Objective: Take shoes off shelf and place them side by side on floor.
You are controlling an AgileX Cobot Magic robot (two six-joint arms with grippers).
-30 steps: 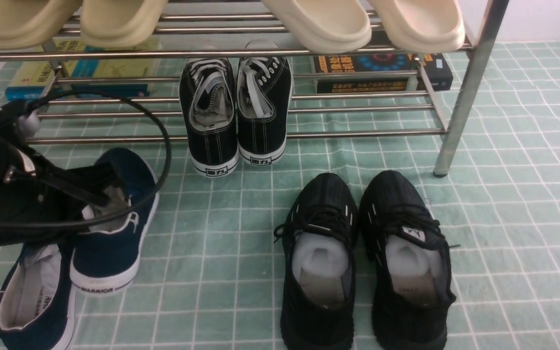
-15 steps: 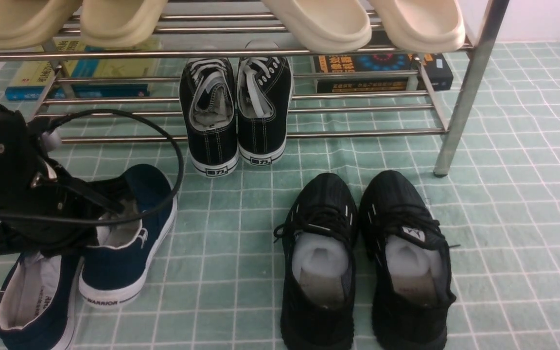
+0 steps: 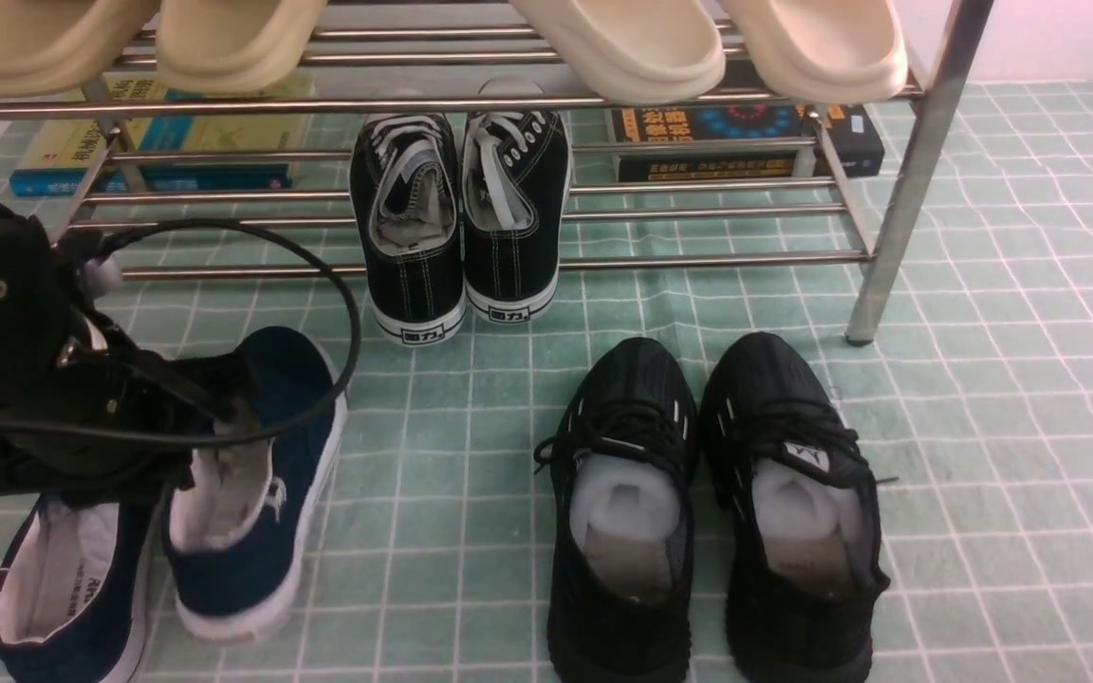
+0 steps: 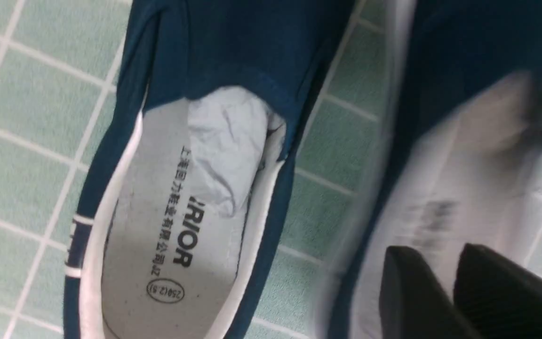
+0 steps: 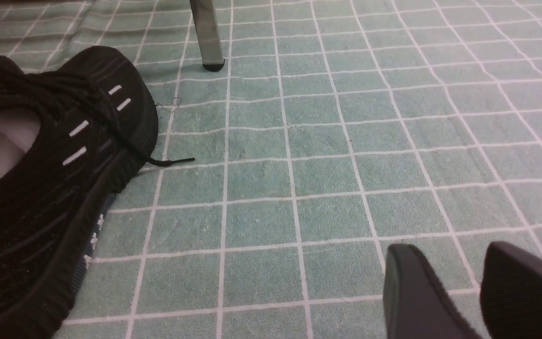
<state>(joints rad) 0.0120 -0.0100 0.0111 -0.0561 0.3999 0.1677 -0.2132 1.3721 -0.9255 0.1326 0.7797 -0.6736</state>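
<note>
Left claw [image 3: 224, 415], pinched on the second navy shoe [image 3: 252, 560], has swung its heel down beside the first shoe [image 3: 63, 579]; you're nearly settled on the floor [image 3: 433, 474].

Navy slip-on [image 4: 233, 47], paper-stuffed, on green grid floor [image 4: 17, 155], 2nd navy shoe [image 4: 468, 47] blurred alongside, gripper [image 4: 433, 256] over it

The left claw [image 3: 229, 413] has slid toward 4 o'clock in the front view, and the navy shoe [image 3: 295, 446] has gone with it! Now the heel drops toward 6 o'clock. Its white sole has blurred, the WARRIOR heel tag has gone from sight, and more pale lining faces us than a second ago.
</note>
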